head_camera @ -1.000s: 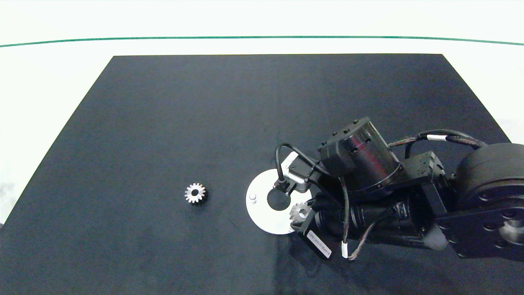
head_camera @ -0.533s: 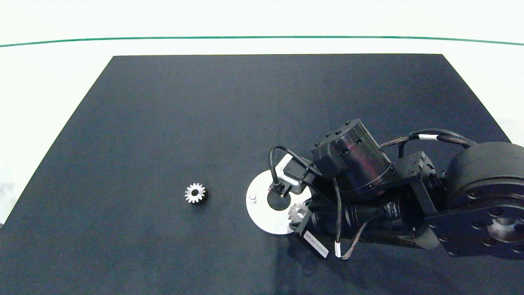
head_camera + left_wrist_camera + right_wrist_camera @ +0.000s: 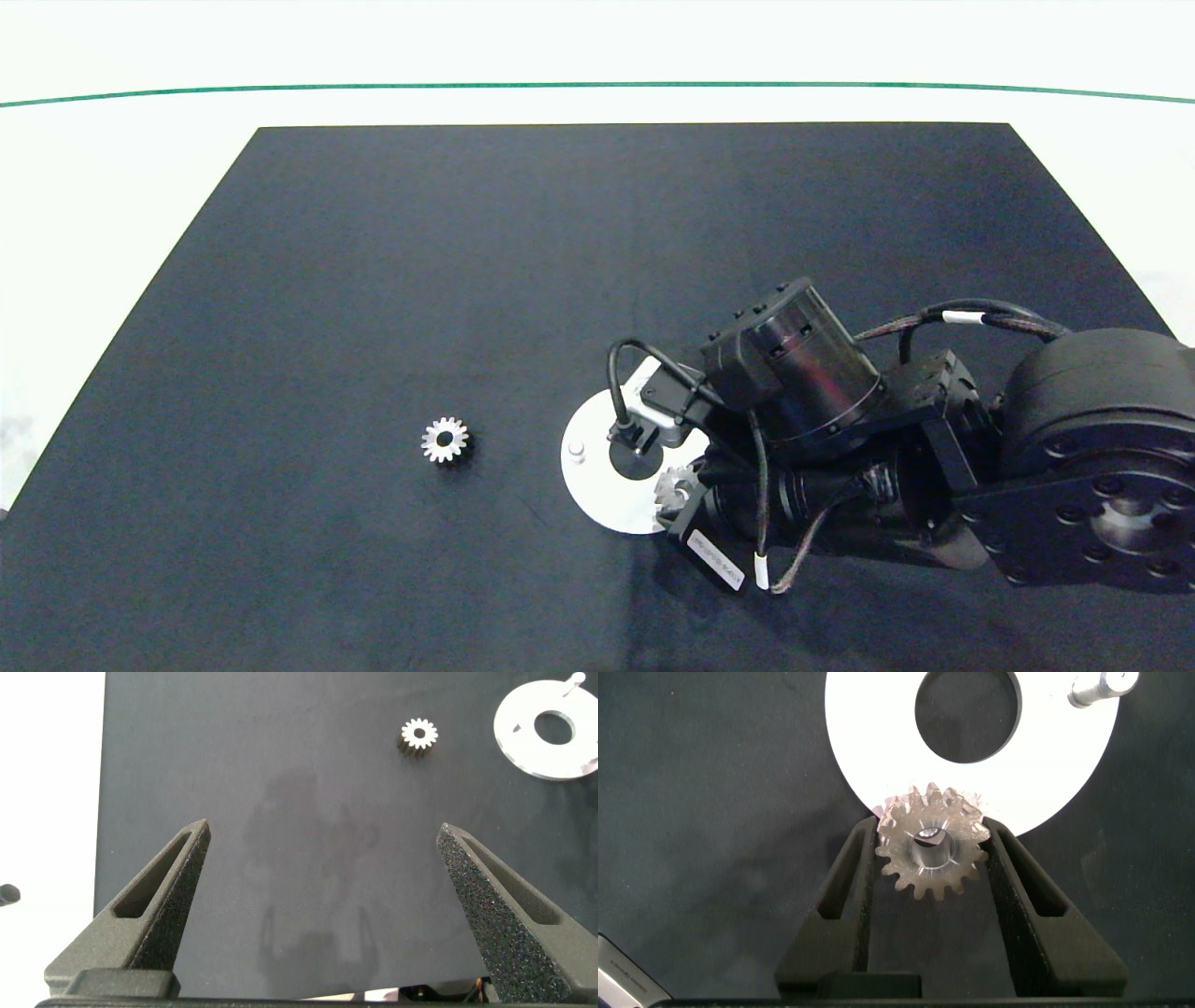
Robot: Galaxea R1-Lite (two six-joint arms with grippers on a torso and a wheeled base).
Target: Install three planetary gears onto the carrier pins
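On black mat (image 3: 467, 280) over white table (image 3: 112, 187), green line (image 3: 597, 86) along far edge. At mat centre: white disc (image 3: 590, 485), one bare carrier pin (image 3: 576, 452) at 9 o'clock. At disc's 4 o'clock: right gripper (image 3: 931, 849), fingers clamped on silver gear (image 3: 931, 849) over pin. Well toward 9 o'clock: loose gear (image 3: 445, 439), flat. Above mat's bare area: left gripper (image 3: 322, 873), fingers spread wide, empty.
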